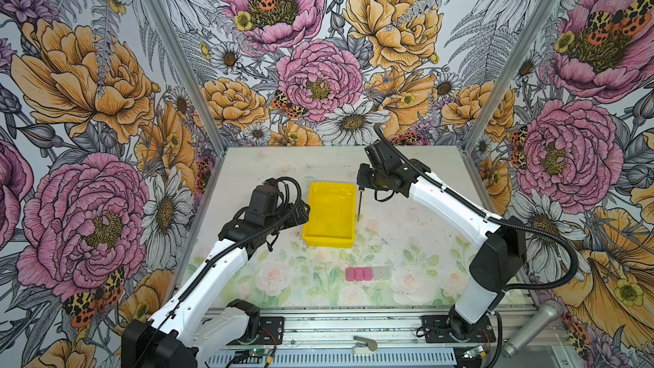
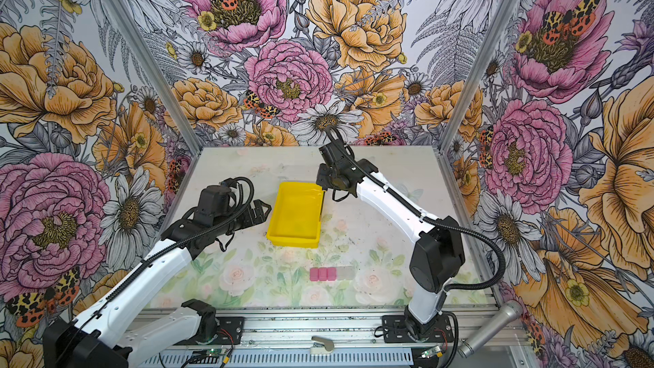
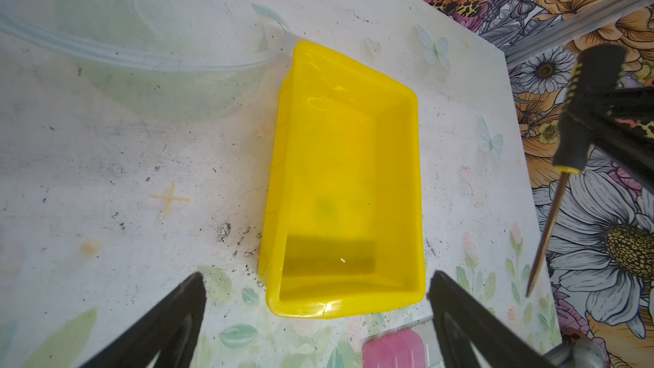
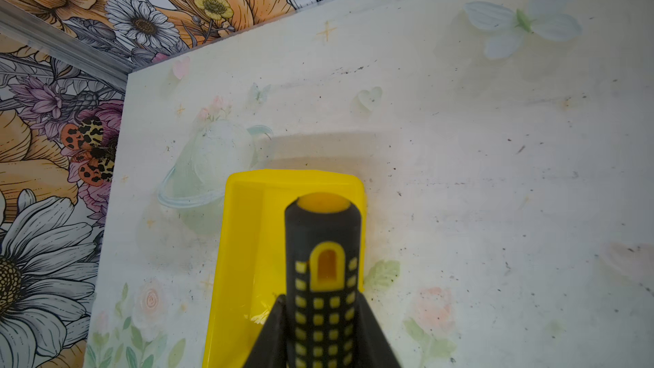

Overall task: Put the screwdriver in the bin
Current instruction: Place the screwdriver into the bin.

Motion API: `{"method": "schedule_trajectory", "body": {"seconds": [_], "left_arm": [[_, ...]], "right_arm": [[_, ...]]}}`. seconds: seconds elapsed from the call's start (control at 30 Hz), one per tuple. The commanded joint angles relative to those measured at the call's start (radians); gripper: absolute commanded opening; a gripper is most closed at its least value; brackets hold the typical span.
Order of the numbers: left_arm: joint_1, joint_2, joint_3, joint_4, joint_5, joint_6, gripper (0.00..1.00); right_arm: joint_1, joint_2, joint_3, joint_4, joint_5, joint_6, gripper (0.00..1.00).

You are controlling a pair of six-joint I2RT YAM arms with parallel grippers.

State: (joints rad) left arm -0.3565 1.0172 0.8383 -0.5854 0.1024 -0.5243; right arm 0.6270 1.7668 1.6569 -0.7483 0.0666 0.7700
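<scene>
Clamping the screwdriver (image 4: 323, 228) by its handle in the right gripper (image 4: 322, 316), dangling it shaft-down just outside the bin's (image 1: 331, 241) right rim, over the counter (image 1: 407, 235). Holding the left gripper (image 3: 316, 276) spread wide beside the bin's left wall.

Left arm (image 1: 226, 260) and right arm (image 1: 449, 207): white link shells, black joint housings; black corrugated conduit (image 1: 577, 263) runs along each. Left tool (image 3: 316, 274): black, tapering triangular fingers (image 3: 177, 313); base plates (image 1: 274, 323) black, with thin red wires.
</scene>
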Motion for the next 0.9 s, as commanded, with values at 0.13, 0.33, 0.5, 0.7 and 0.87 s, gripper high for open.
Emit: {"method": "schedule_trajectory", "body": {"seconds": [0.13,0.33,0.5,0.7,0.87], "left_arm": [[0.008,-0.061,-0.019,-0.006,0.048,0.052,0.99],[0.006,-0.089,-0.045,-0.008,0.048,0.05,0.99],[0.009,-0.106,-0.059,-0.009,0.038,0.053,0.99],[0.022,-0.115,-0.073,-0.02,0.026,0.064,0.99],[0.044,-0.125,-0.082,-0.026,0.013,0.065,0.99]], "right_arm": [[0.054,0.129,0.141,0.0,-0.065,0.056,0.0],[0.088,0.262,0.296,-0.002,-0.113,0.074,0.0],[0.101,0.337,0.357,-0.002,-0.145,0.096,0.0],[0.115,0.404,0.407,-0.001,-0.169,0.116,0.0],[0.125,0.443,0.418,0.0,-0.182,0.129,0.0]]}}
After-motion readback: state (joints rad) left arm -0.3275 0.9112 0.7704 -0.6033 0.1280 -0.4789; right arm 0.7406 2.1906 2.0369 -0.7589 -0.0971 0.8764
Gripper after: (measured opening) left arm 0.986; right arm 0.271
